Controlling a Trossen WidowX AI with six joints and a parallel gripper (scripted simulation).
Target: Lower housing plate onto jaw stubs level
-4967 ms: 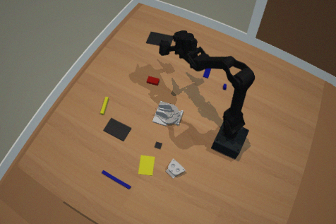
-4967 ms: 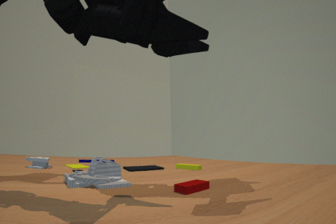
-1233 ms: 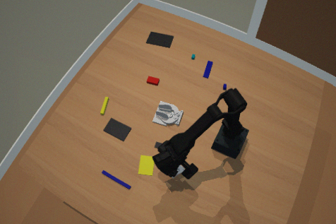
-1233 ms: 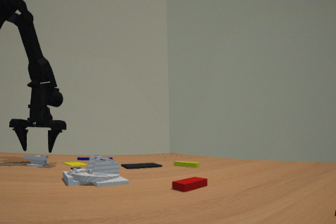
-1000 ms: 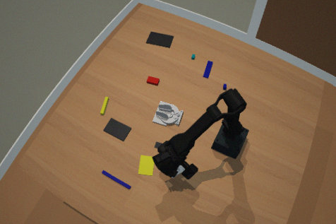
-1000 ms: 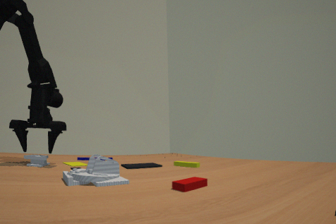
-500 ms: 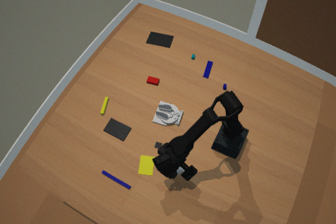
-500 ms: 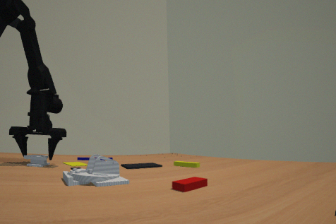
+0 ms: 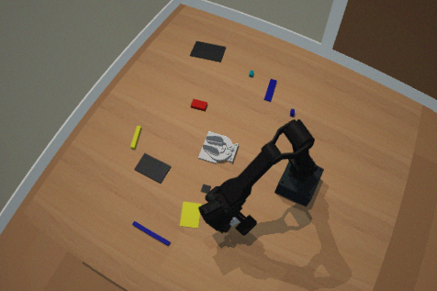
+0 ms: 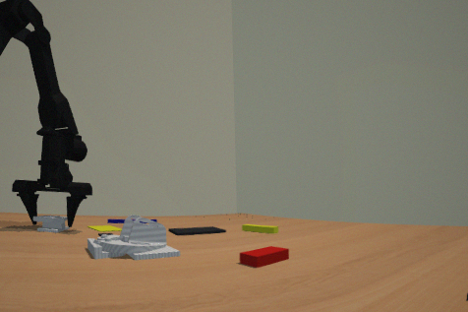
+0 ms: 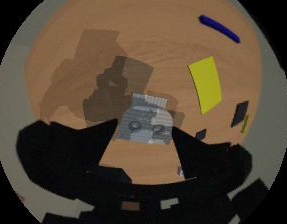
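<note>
Housing plate [image 10: 53, 222] [image 11: 145, 125] sits on the desk [image 10: 315, 284] [image 11: 159, 50], left of the white jaw assembly [image 10: 147, 242] in the exterior view, between my wide, empty jaws, its two holes lined up across them.

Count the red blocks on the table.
1: the red block lies between the white assembly and the upper black rectangle in the top view.
</note>
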